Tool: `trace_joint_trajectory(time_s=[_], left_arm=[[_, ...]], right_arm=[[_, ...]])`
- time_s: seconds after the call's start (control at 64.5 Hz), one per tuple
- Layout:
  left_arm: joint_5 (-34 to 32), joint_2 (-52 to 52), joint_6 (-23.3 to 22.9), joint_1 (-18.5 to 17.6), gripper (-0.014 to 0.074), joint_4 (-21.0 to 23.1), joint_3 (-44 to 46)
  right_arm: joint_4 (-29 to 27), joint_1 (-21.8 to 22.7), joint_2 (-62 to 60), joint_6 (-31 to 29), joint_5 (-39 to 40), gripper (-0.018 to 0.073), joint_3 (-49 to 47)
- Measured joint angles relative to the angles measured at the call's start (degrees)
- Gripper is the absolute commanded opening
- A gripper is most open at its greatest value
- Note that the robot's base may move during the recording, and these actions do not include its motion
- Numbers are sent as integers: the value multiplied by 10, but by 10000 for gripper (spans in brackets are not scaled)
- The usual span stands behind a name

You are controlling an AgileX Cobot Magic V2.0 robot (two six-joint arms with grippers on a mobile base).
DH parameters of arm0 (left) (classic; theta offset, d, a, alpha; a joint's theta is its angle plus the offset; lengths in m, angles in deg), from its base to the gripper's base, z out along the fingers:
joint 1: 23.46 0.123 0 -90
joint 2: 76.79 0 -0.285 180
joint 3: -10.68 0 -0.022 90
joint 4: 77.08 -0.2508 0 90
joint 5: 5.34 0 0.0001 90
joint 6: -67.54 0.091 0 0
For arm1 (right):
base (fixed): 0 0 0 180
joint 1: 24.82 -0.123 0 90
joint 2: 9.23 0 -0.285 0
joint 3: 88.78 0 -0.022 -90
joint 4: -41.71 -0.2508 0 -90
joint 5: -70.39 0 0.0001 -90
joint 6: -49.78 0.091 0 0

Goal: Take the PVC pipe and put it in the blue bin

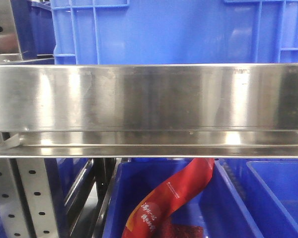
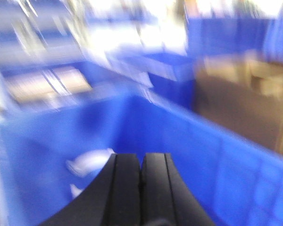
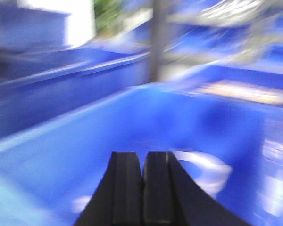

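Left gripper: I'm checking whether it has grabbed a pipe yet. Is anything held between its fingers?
No, the left gripper has its two black fingers pressed together with nothing between them, above the blue bin.

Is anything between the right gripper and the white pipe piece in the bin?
Nothing visible. The right gripper, shut, hangs over the blue bin; a blurred white piece, probably the pipe, lies just beyond with only the bare blue bottom of the bin between.

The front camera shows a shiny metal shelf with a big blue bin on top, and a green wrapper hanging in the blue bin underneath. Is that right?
Almost. The wrapper is red, not green, as the exterior front-facing view shows. The rest holds: the shiny metal shelf has a big blue bin on top, and the wrapper hangs in the lower blue bin.
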Motion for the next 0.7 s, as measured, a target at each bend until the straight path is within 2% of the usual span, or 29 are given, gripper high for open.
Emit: trace_joint_trajectory(time_s=[0.17, 0.325, 0.527, 0.697], left_arm=[[-60, -101, -1, 41, -111, 18, -150], [-94, -196, -1, 107, -111, 25, -276], [-100, -308, -1, 180, -111, 28, -380], [-100, -370, -1, 220, -111, 28, -397]], right_arm=[[-1, 91, -92, 11, 9, -162, 93], [-1, 148, -176, 13, 10, -162, 162], [-1, 172, -239, 15, 3, -162, 217], [-1, 172, -256, 15, 8, -162, 219]])
